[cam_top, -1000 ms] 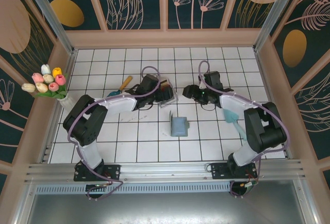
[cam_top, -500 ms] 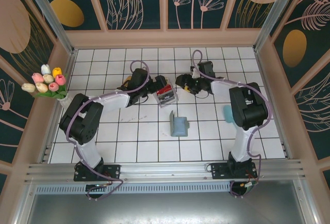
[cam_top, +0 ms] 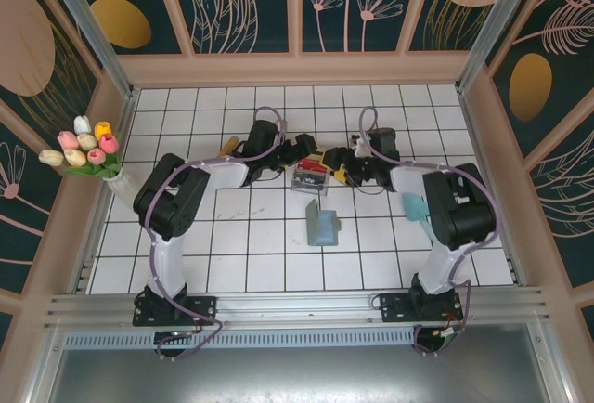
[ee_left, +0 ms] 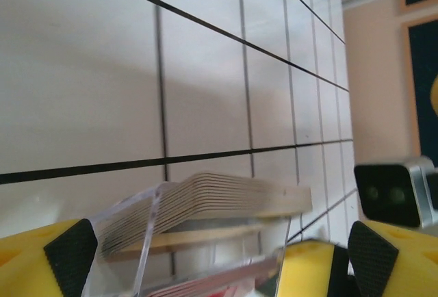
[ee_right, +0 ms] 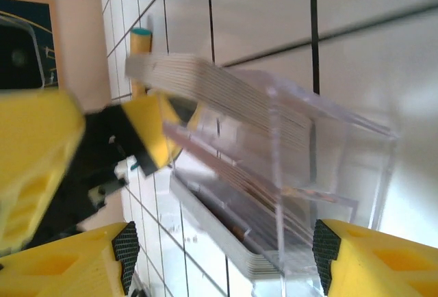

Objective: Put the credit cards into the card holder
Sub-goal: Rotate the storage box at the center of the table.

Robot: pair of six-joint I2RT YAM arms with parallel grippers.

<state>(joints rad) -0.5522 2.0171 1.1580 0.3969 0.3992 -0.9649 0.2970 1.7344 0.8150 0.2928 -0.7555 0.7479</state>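
Left gripper (ee_left: 219, 256) and right gripper (ee_right: 222, 252) both stand with jaws apart, flanking the clear tray (ee_right: 342, 139) holding the stacked credit cards (ee_left: 205, 198), near the card holder (cam_top: 322, 227); cards judged light, stiff, slippery, so pinch 1 by its exposed edge.

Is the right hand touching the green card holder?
Apart. The top view shows the right hand beside the clear tray, with bare tile between it and the card holder.
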